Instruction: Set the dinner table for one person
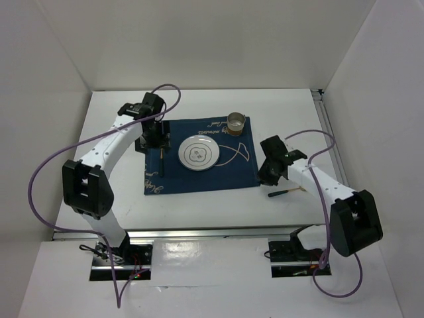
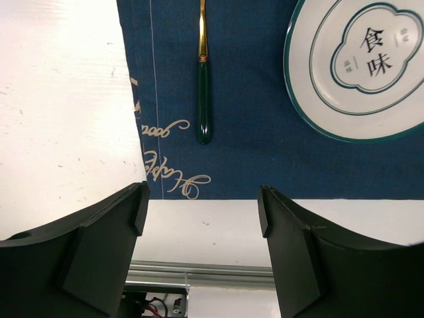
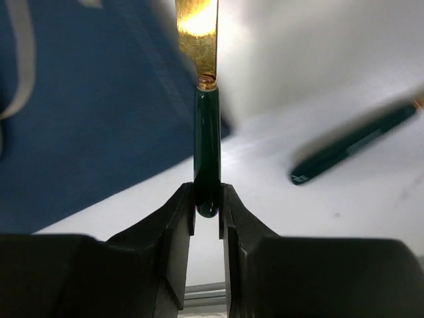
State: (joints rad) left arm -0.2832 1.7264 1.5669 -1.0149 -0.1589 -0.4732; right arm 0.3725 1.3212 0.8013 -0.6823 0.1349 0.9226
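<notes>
White worktop (image 1: 285, 112) spreads under both arms, with a blue mat (image 1: 199, 180) at its centre. On the mat sits a plate (image 1: 199, 153), with a cup (image 1: 236, 122) beyond it. Left jaws hang wide open and empty near a green-handled utensil (image 2: 204, 99) left of the plate. Right jaws pinch a second green handle (image 3: 207, 146), and a third utensil (image 3: 351, 142) lies on bare worktop nearby.

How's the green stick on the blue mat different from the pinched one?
The mat utensil lies flat, untouched; the held utensil is pinched at its handle end by the right tool. The mat utensil's gold part is thin, the held utensil's wide. Both have dark green handles.
</notes>
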